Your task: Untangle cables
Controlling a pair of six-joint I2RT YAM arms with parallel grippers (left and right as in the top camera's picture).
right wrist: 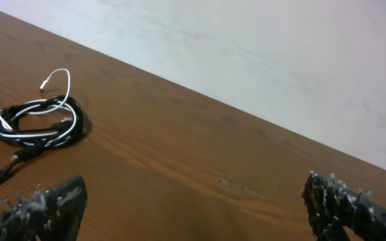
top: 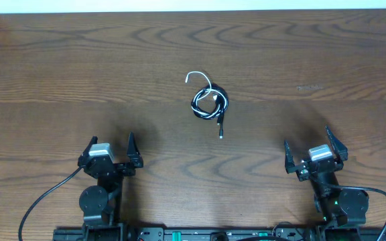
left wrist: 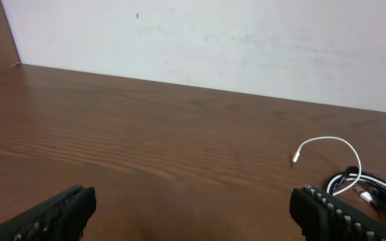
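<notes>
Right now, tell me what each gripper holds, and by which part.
Nothing is held. The left gripper and right gripper are open, apart from the tangled cables.

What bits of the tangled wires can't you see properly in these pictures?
Overhead: the black cable and white cable are coiled together, too small to tell which strand lies on top.
Left wrist: the coil runs off the right edge, and a finger of the left gripper partly covers it.
Right wrist: the white cable's other end is lost inside the coil.
</notes>
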